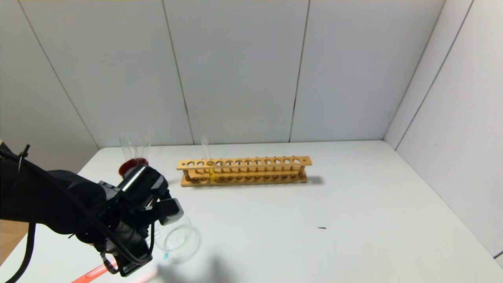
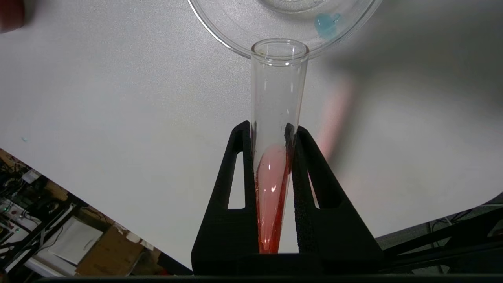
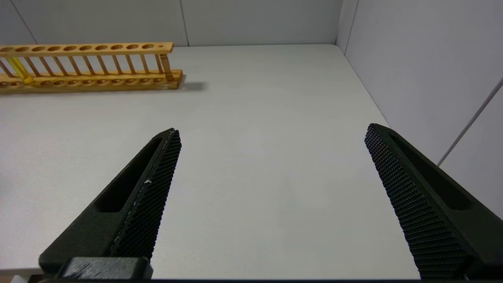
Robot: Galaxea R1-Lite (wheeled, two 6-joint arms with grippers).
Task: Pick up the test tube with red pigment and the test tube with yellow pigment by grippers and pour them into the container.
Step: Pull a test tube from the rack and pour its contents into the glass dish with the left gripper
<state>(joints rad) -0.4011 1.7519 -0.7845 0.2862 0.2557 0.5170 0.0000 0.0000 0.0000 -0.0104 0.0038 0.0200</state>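
Observation:
My left gripper (image 1: 151, 236) is shut on the test tube with red pigment (image 2: 275, 98). The tube lies tilted, its open mouth at the rim of the container (image 2: 232, 35), a clear glass dish with a teal mark. The red liquid reaches about as far as the fingertips (image 2: 245, 129); the mouth end is clear. In the head view the tube's red end (image 1: 92, 273) sticks out below and to the left of the gripper, away from the container (image 1: 178, 239). The test tube with yellow pigment (image 1: 209, 161) stands in the wooden rack (image 1: 243, 171). My right gripper (image 3: 273, 131) is open and empty over bare table.
A dark red cup (image 1: 127, 165) with colourless tubes stands at the back left, behind my left arm. The rack also shows in the right wrist view (image 3: 98, 78), with the yellow tube (image 3: 17, 68) in it. White walls close the back and right sides.

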